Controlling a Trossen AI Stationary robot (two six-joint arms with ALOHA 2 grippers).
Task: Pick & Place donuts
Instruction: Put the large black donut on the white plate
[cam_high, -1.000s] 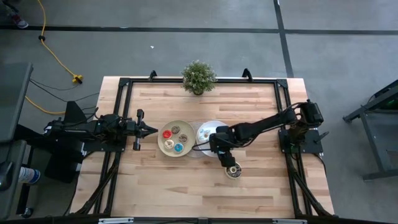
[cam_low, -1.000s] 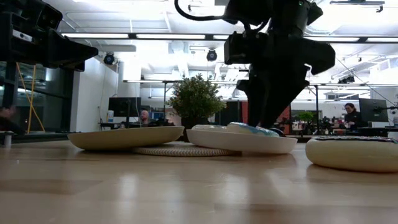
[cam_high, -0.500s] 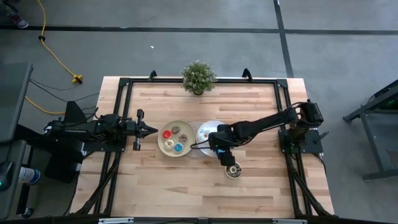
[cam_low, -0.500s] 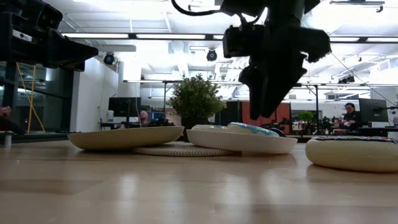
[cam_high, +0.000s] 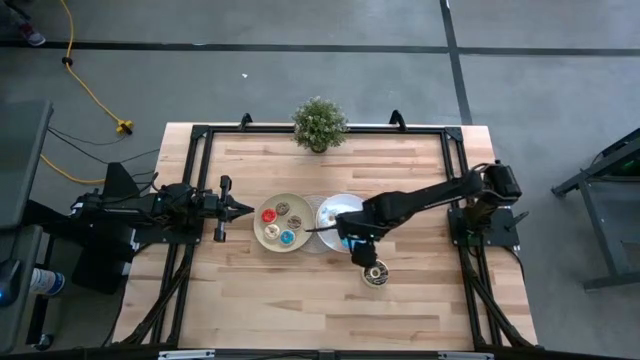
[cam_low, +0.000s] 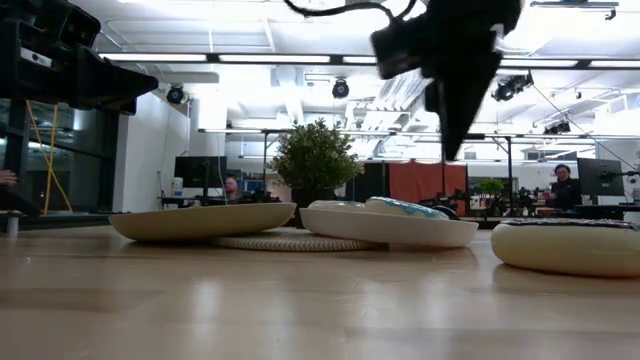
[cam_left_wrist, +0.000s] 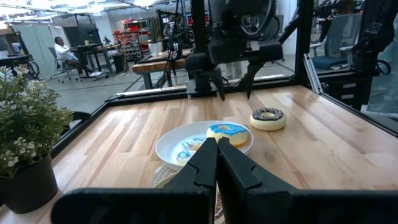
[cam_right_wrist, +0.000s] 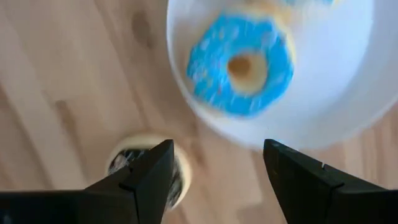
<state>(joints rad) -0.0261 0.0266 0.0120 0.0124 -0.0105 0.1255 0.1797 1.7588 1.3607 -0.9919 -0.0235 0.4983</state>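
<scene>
High view: the white plate (cam_high: 330, 207) sits mid-table and serves as the landmark. The right gripper (cam_high: 357, 240) hangs above its near-right edge, fingers spread apart and holding nothing. A blue donut (cam_right_wrist: 241, 64) lies on the white plate, and a dark-iced donut (cam_high: 375, 275) rests on bare wood just past the plate, on the near side. Left of the plate, a beige plate (cam_high: 268, 237) carries five small donuts (cam_high: 281, 221). The left gripper (cam_high: 243, 208) waits farther left beyond it, fingers pressed together, empty.
</scene>
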